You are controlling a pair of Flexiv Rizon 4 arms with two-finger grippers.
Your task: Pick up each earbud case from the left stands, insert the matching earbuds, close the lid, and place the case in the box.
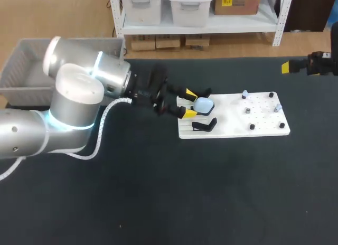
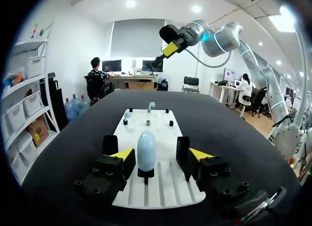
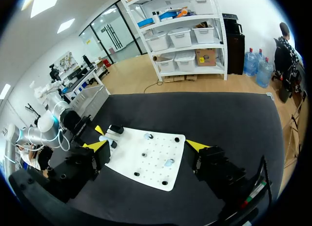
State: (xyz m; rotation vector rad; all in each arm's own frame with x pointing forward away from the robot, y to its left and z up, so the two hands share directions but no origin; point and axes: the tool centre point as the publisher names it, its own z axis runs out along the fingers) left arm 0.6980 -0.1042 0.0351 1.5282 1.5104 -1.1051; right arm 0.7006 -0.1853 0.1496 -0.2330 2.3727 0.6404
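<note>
A pale blue earbud case stands upright on a black stand at the left end of the white board. My left gripper is level with it, open. In the left wrist view the case stands between the fingers: one yellow tip is close beside it and the other is clearly apart. A second black stand next to it holds nothing. Small earbuds sit on pegs further right on the board. My right gripper hangs open high above the table, beyond the board's right end.
A grey box stands at the back left of the table, behind my left arm. Black pegs dot the board's right half. The black tabletop stretches out in front of the board.
</note>
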